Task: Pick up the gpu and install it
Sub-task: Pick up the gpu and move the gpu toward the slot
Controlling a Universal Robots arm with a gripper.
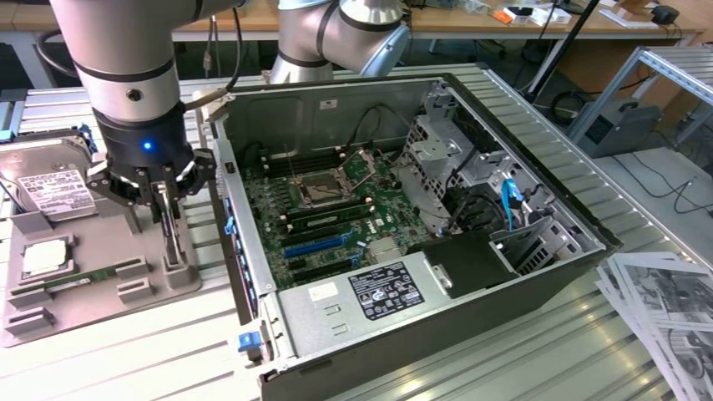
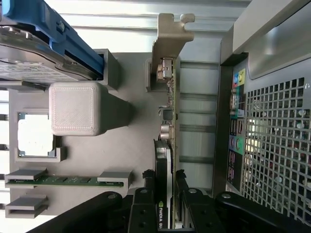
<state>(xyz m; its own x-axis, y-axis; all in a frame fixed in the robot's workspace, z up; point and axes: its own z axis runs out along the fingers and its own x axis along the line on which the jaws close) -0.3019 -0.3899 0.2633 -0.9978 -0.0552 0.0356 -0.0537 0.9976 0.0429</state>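
My gripper [image 1: 165,200] clamped on the gpu [image 2: 167,114], card upright in its gray tray [image 1: 106,313] slot, hard drive [image 1: 50,188], chip [image 1: 45,255], memory stick [image 2: 63,180] in neighbouring slots, computer case [image 1: 446,342] beside.

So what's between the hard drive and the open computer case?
The gpu, on edge in the gray tray, gripper closed on it; wrist view shows it.

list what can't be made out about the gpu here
- gpu faces: the wrist view sees it edge-on; in the exterior view the tool covers its top.
- gpu label: cut off by the wrist picture's edge.
- whether the gpu is lifted off the tray: holder blocks hide its lower edge in the exterior view.
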